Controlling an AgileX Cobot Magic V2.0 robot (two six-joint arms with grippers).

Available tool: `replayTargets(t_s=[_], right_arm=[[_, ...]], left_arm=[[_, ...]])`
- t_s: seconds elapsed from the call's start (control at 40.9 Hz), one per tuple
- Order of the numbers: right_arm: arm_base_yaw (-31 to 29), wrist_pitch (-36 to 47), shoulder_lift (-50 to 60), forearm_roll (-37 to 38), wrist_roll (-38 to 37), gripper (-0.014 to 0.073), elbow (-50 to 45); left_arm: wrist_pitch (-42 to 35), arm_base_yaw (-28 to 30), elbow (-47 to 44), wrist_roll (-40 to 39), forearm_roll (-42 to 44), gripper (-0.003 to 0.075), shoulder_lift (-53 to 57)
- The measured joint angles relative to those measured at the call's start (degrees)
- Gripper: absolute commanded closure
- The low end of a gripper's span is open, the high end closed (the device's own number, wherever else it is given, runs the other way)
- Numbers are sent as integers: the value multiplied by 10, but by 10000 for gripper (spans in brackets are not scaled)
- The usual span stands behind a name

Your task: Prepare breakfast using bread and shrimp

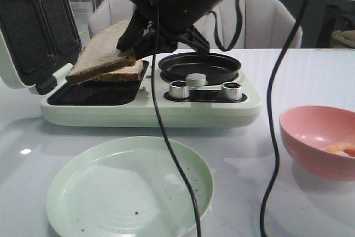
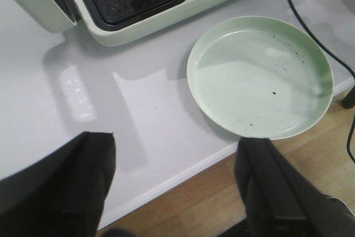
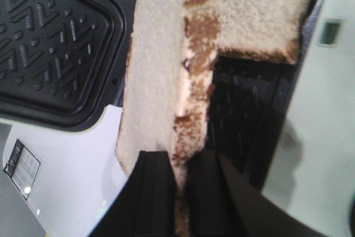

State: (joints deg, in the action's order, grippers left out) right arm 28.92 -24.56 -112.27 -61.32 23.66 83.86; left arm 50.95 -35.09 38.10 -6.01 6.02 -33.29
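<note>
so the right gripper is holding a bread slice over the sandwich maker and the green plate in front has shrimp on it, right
Not quite. The right gripper does hold a bread slice over the sandwich maker, but the green plate holds no shrimp, only specks, as the front view shows.

Right gripper (image 3: pixel 180 192) jaws clamped, left gripper (image 2: pixel 175 184) spread

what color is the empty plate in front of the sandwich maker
Pale mint green, speckled with dark crumbs: the plate shows best in the left wrist view.

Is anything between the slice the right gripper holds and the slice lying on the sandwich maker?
Nothing visible. The right gripper pinches the upper bread slice, tilted directly over the lower slice on the sandwich maker.
</note>
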Motion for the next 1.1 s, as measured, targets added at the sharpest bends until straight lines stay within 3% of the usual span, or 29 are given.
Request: replayTargets(t_s=[0.098, 0.293, 0.367, 0.513, 0.709, 0.954, 1.1], right_arm=[[4, -9, -44, -3, 0, 509, 41], [8, -21, -79, -3, 0, 106, 68], [4, -27, -79, -3, 0, 45, 68], [-15, -49, -73, 12, 0, 54, 68], [-30, -103, -23, 118, -4, 54, 68], [-21, -217, 106, 367, -133, 54, 66], [-15, -252, 198, 493, -216, 54, 11]], left_arm=[[0, 0, 0, 0, 0, 211, 0], [0, 0, 0, 0, 0, 211, 0], [0, 0, 0, 0, 0, 211, 0], [0, 0, 0, 0, 0, 211, 0], [0, 0, 0, 0, 0, 211, 0], [0, 0, 0, 0, 0, 211, 0], [0, 0, 0, 0, 0, 211, 0]])
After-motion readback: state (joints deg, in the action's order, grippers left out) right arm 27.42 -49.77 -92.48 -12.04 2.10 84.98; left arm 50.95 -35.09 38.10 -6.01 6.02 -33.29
